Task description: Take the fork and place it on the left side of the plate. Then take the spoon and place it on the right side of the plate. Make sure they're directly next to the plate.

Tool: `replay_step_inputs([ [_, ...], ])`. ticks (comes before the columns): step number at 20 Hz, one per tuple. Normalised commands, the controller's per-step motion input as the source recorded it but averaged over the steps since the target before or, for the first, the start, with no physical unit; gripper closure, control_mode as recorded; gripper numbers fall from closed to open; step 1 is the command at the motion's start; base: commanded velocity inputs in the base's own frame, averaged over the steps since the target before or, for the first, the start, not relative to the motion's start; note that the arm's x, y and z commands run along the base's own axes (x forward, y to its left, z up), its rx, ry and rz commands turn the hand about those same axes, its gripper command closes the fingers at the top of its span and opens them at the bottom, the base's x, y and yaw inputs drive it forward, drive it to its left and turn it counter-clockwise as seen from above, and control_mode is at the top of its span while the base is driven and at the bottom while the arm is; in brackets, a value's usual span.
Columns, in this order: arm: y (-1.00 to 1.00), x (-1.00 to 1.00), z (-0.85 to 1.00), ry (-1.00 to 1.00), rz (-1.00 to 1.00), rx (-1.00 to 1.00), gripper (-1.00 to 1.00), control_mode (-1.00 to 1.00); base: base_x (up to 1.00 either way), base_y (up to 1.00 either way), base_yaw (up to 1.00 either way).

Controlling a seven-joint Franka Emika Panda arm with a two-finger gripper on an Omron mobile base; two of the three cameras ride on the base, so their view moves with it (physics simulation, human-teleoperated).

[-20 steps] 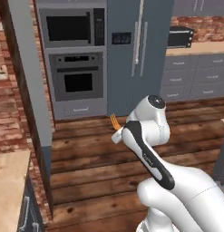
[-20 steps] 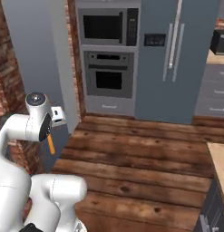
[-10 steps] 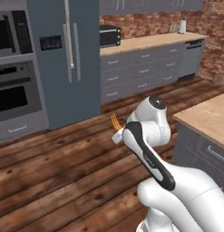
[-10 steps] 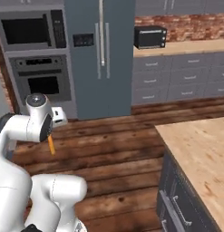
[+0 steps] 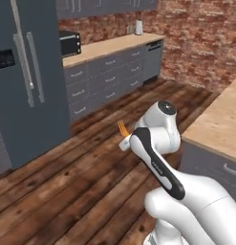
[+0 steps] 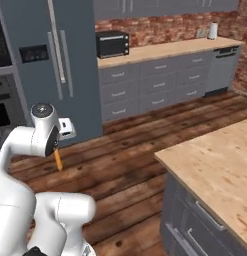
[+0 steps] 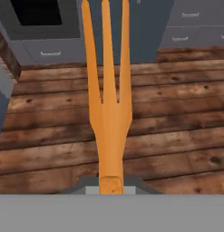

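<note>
the fork (image 7: 108, 113) is clamped by its handle in the gripper (image 7: 111, 185), tines pointing outward, carried clear above the floor (image 7: 177, 131) for transport toward the plate.

We see a fork (image 7: 108, 113) that looks smooth and a bit shiny, like orange-gold metal. The floor (image 5: 67, 191) is dark wood planks with a soft shine. The back wall (image 5: 196, 33) is rough red brick. The fridge (image 6: 55, 60) looks like smooth, matt grey metal. The counter top (image 6: 215, 165) looks like pale wood. The drawers (image 6: 160, 85) are smooth grey with shiny metal handles.
</note>
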Motion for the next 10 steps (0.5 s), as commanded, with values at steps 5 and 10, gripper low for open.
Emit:
replay_step_inputs([
  [5, 0.00, 0.00, 0.00, 0.00, 0.00, 0.00, 1.00, 1.00, 1.00, 0.46, -0.44],
  [10, 0.00, 0.00, 0.00, 0.00, 0.00, 0.00, 1.00, 1.00, 1.00, 0.48, -0.44],
])
